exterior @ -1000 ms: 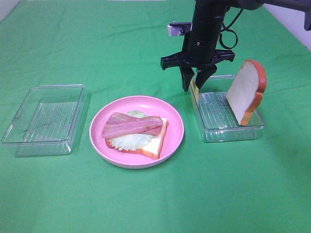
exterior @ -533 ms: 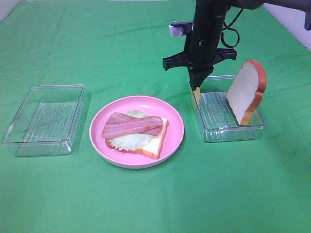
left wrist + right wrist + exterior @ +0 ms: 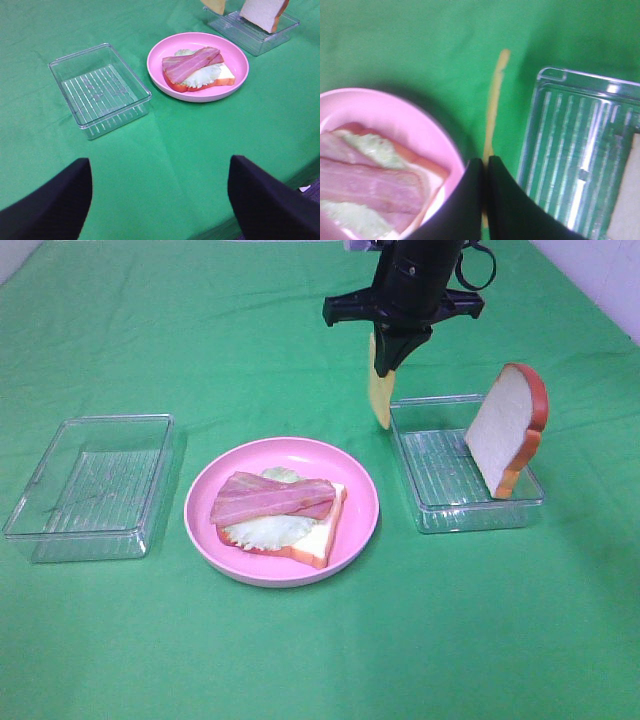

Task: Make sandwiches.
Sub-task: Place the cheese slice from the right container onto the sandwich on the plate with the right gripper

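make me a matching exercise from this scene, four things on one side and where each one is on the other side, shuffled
Things
1. cheese slice
2. loose bread slice
3. bacon strip
4. left clear box

Places
A. lying on the lettuce on the pink plate
B. standing on the green cloth, left of the plate
C. hanging in the air from the shut right pincer
D. leaning upright in the right clear box

Pairs: 1-C, 2-D, 3-A, 4-B
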